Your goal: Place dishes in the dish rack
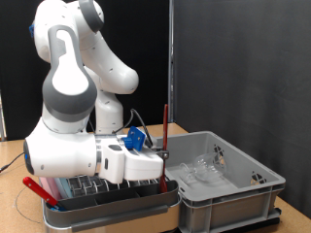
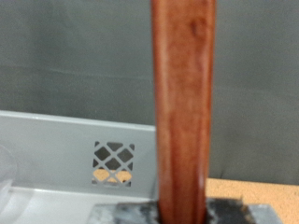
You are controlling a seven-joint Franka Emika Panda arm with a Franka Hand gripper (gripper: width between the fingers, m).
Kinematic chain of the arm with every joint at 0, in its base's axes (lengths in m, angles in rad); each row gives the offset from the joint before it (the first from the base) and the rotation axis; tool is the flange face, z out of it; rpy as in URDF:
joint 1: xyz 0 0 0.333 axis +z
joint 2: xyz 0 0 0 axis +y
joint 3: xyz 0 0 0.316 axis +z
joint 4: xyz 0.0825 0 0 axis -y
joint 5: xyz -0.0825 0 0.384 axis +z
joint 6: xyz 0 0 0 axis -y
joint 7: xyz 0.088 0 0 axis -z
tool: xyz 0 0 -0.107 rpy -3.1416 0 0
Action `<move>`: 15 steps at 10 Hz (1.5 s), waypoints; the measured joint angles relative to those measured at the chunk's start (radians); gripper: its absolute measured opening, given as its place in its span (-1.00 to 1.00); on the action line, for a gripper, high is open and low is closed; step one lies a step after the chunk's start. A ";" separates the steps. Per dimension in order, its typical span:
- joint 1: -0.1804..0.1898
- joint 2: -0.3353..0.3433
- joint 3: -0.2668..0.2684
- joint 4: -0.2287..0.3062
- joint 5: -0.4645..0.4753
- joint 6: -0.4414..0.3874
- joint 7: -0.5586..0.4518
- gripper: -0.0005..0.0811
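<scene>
Fingers: the fingers (image 1: 163,155) sit above the seam between the dish rack and the grey crate, clamped near the middle of a reddish-brown stick (image 1: 164,127) that stands upright in them; in the wrist view the stick (image 2: 183,103) rises from between dark pads at the base of the picture.
Held item: a long, narrow wooden-looking utensil handle; what kind of utensil it is cannot be told, since its lower end is hidden.
Dish rack: the dish rack (image 1: 107,184) lies low at the exterior view's bottom left, under the arm's forearm, its wire slots partly hidden by the white wrist.
Red piece: a red handle or edge (image 1: 39,188) shows at the rack's left corner.
Grey crate: the grey crate (image 1: 225,180) stands just beside the rack on the exterior view's right, with clear glass pieces (image 1: 204,171) inside it.
Other dishes: a light blue plate's edge shows at the rack's left end; no steel bowl can be made out.
Doing it well: my judgement is that the stick should be kept vertical and gripped firmly, as a tall, thin thing held near its middle will swing if tilted.
Edges: the crate's near wall and the rack's rim meet right under the hand, so a low sideways move could catch either.
Open room: space above the rack and crate looks free; the dark curtain stands well behind.
Tabletop: the wooden tabletop (image 1: 12,165) shows at the exterior view's left.
</scene>
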 joint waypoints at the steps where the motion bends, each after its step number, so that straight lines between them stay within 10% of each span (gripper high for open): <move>1: 0.006 0.007 -0.004 0.001 -0.010 0.009 0.004 -0.76; 7: 0.029 0.027 -0.014 0.008 -0.021 0.033 0.008 -0.70; 11: 0.037 0.027 -0.006 0.014 -0.020 0.035 0.008 0.56; 15: 0.037 0.027 0.004 0.017 -0.014 0.035 0.008 0.98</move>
